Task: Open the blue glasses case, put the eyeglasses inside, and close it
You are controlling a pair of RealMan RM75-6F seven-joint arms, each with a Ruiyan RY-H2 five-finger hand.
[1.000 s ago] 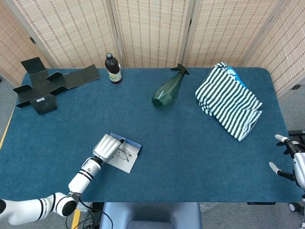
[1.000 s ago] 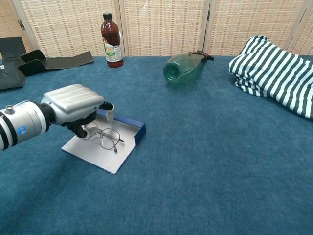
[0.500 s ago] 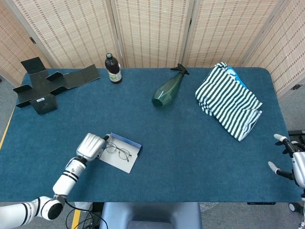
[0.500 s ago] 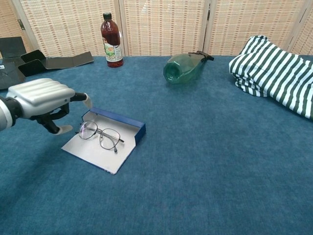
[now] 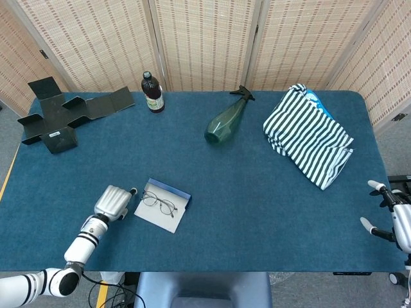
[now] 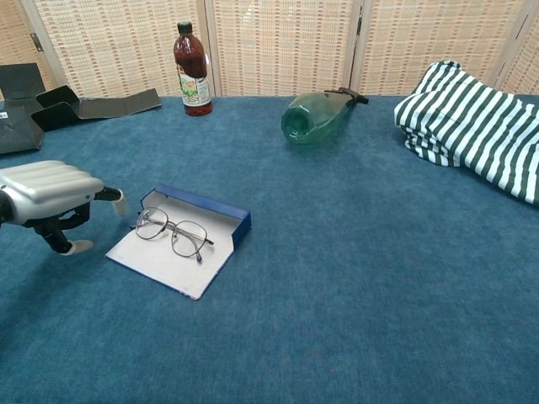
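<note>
On the table (image 5: pixel 257 212), left of centre toward the front edge, the blue glasses case (image 6: pixel 181 244) lies open with the eyeglasses (image 6: pixel 173 233) resting inside. Closing should fold the flat lid squarely over the frames, without nudging them. The left hand (image 6: pixel 52 193) hovers just beside the case, fingers loosely apart, empty; the right hand (image 5: pixel 388 218) idles off the front-right corner, fingers spread.
</note>
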